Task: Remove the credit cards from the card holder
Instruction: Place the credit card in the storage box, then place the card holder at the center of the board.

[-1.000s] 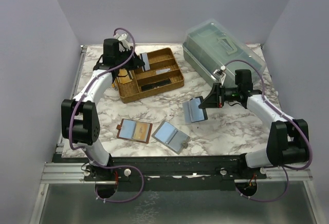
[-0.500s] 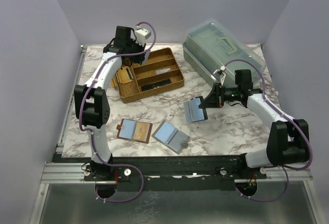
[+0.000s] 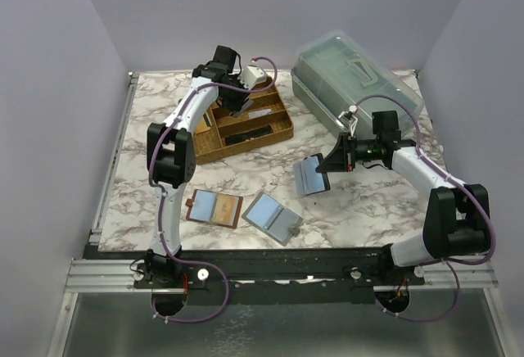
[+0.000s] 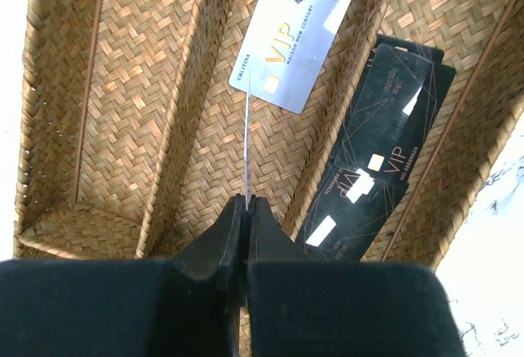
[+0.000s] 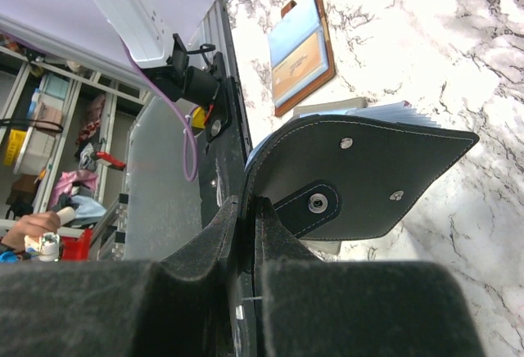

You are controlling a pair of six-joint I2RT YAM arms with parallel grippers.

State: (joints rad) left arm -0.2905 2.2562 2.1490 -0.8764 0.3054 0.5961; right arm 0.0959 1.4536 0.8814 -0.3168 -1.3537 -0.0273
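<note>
My left gripper [image 3: 237, 103] hangs over the wicker tray [image 3: 205, 146] and is shut on a pale silvery credit card, seen edge-on as a thin line [image 4: 246, 148] rising from the gripper [image 4: 246, 203]. Another silvery VIP card [image 4: 293, 33] lies flat in the tray's middle compartment. My right gripper [image 3: 333, 161] is shut on the edge of the black card holder [image 3: 311, 176] and holds it open, tilted above the table right of centre. In the right wrist view the gripper [image 5: 249, 205] clamps the holder's black cover [image 5: 368, 169] beside the strap snap, and blue-grey pockets show behind it.
Black cards [image 4: 385, 144] lie in the tray's front compartment. A brown holder with tan pockets [image 3: 214, 208] and a grey holder [image 3: 273, 217] lie open near the front edge. A clear lidded plastic box [image 3: 356, 79] stands at the back right.
My left arm has swung right, from the tray's left end to over its middle, carrying the card. The right arm and the card holder have not moved.
</note>
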